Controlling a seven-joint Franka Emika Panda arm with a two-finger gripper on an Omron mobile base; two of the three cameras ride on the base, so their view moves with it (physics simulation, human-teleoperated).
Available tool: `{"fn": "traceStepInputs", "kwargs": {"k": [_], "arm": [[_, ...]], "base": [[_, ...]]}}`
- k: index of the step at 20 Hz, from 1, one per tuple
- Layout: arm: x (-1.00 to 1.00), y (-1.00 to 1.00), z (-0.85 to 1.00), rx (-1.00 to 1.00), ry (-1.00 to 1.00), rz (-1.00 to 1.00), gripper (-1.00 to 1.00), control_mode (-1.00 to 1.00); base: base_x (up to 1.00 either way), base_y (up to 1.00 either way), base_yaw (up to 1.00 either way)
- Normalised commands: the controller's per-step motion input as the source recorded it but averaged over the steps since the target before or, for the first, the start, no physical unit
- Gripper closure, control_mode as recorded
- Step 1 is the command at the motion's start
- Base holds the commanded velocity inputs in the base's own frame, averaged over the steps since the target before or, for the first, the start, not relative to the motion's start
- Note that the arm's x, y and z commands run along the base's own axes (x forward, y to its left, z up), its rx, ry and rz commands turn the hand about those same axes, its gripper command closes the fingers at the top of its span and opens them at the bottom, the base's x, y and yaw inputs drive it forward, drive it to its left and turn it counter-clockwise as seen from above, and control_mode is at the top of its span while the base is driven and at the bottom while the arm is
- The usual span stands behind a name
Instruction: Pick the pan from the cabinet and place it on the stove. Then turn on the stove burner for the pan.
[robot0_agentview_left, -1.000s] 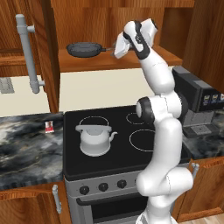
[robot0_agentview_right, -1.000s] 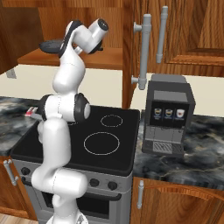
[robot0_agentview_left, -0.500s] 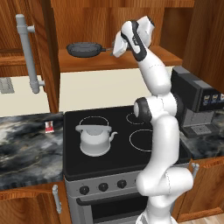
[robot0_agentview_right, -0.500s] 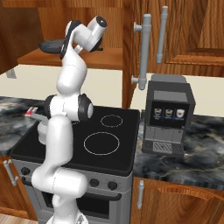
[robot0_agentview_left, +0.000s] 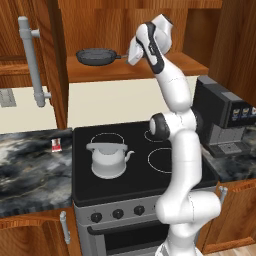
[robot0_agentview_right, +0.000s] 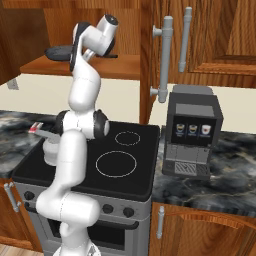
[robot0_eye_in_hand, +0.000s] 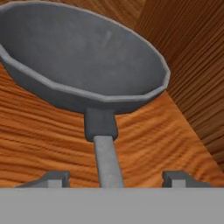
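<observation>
The pan (robot0_agentview_left: 95, 56) is small, round and dark grey, and it sits on the shelf of the open cabinet (robot0_agentview_left: 165, 65) above the stove (robot0_agentview_left: 125, 175). Its thin handle (robot0_agentview_left: 120, 56) points right toward my gripper (robot0_agentview_left: 131, 54). In the hand view the pan (robot0_eye_in_hand: 83, 61) looms close, and its handle (robot0_eye_in_hand: 107, 159) runs down between my fingertips (robot0_eye_in_hand: 54, 178). The gripper (robot0_eye_in_hand: 116, 179) is open, with a gap on each side of the handle. From the right base view the pan (robot0_agentview_right: 59, 51) is partly behind my arm.
A white kettle (robot0_agentview_left: 107, 160) stands on the front-left ring of the cooktop. Black knobs (robot0_agentview_left: 117, 214) line the stove front. A black coffee machine (robot0_agentview_left: 220, 117) sits on the counter to the right. Cabinet doors with grey bar handles (robot0_agentview_left: 32, 60) hang open on both sides.
My hand has edged slightly left, closer along the pan's handle. The pan has stayed put on the shelf.
</observation>
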Motion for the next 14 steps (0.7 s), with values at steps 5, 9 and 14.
{"fn": "traceStepInputs", "kwargs": {"k": [5,9,14], "arm": [[0.03,0.1,-0.19,-0.02,0.01,0.0,1.0,-1.0],[-0.03,0.0,-0.02,0.0,-0.04,0.0,1.0,-1.0],[-0.17,0.0,0.0,0.04,-0.2,0.0,1.0,-1.0]], "base": [[0.0,0.0,0.0],[0.0,0.0,0.0],[0.0,0.0,0.0]]}}
